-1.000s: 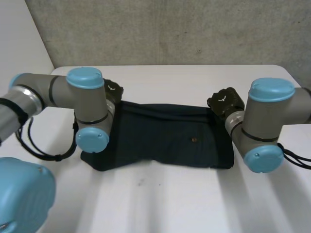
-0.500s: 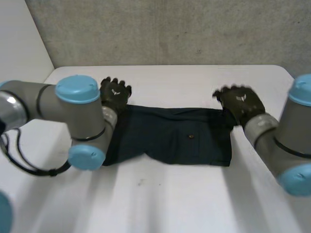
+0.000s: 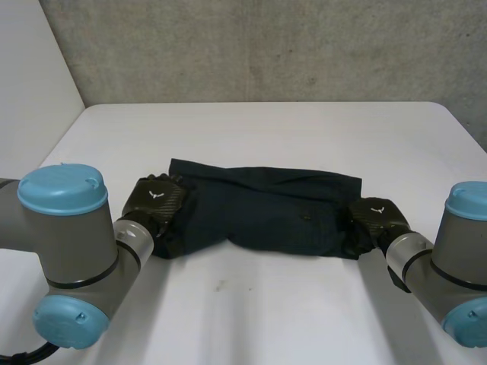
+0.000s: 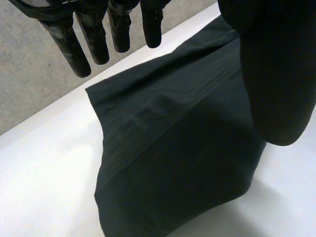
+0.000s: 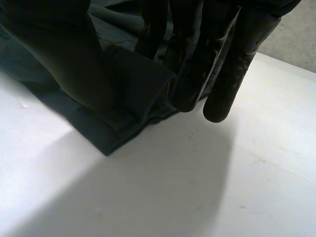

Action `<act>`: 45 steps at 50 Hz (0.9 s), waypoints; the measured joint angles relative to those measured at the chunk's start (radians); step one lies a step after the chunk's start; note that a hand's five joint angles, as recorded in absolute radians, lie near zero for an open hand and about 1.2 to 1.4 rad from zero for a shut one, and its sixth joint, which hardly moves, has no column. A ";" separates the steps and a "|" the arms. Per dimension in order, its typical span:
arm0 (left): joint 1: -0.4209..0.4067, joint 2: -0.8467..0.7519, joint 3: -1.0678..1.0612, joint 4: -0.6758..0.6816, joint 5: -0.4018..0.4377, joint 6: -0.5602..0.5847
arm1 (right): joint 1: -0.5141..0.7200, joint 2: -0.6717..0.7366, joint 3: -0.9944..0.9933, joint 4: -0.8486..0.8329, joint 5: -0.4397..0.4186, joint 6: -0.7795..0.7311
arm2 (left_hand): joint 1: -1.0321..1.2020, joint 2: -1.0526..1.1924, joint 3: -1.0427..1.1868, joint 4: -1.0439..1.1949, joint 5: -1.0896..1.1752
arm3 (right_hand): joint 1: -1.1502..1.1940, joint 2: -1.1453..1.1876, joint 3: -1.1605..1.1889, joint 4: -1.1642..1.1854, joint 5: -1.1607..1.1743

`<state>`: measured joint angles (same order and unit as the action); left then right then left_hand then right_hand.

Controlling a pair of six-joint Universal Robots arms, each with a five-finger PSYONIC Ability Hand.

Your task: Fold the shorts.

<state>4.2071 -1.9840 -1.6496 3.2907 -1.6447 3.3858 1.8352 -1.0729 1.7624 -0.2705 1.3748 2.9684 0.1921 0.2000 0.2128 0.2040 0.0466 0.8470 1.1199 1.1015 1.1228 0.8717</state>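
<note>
On table [image 3: 251, 319], dark shorts [image 3: 266, 209] flat, L hand [image 3: 156, 204] over left end, R hand [image 3: 378, 218] over right end, both fingers straight, unclamped

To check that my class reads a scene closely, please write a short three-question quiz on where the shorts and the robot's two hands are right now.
1. True or false: the dark shorts hang over the edge of the white table.
2. The left hand is at which part of the shorts? A) their left end B) their middle C) their right end
3. Fill in: the right hand is at the shorts' ___ end.
Key: 1 false; 2 A; 3 right.
</note>
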 measured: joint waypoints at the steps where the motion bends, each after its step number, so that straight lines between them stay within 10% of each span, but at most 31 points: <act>1: 0.001 0.000 -0.001 0.002 0.000 0.000 | -0.003 0.002 -0.001 -0.001 0.001 0.000 | 0.000 0.000 0.000 0.000 0.000 | 0.000 0.000 0.000 0.000 0.000; 17: 0.012 0.053 -0.026 0.003 -0.006 0.004 | -0.146 -0.145 0.037 0.122 -0.010 -0.164 | 0.000 0.000 0.000 0.000 0.000 | 0.046 0.028 0.081 0.067 0.070; 24: 0.042 0.125 -0.066 -0.001 -0.001 0.001 | -0.237 -0.209 0.008 0.253 0.004 -0.585 | 0.000 0.000 0.000 0.000 0.000 | 0.062 0.028 0.081 0.067 0.073; 45: 0.064 0.157 -0.054 0.006 -0.002 -0.003 | 0.412 -0.006 -0.408 0.248 -0.167 -0.613 | 0.000 0.000 0.000 0.000 0.000 | 0.114 0.028 0.107 0.070 0.090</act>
<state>4.2709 -1.8275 -1.7036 3.2968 -1.6469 3.3832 2.2473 -1.0787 1.3546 -0.0227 1.2083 2.3559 0.1920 0.2001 0.2128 0.2040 0.0467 0.9606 1.1477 1.2084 1.1927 0.9613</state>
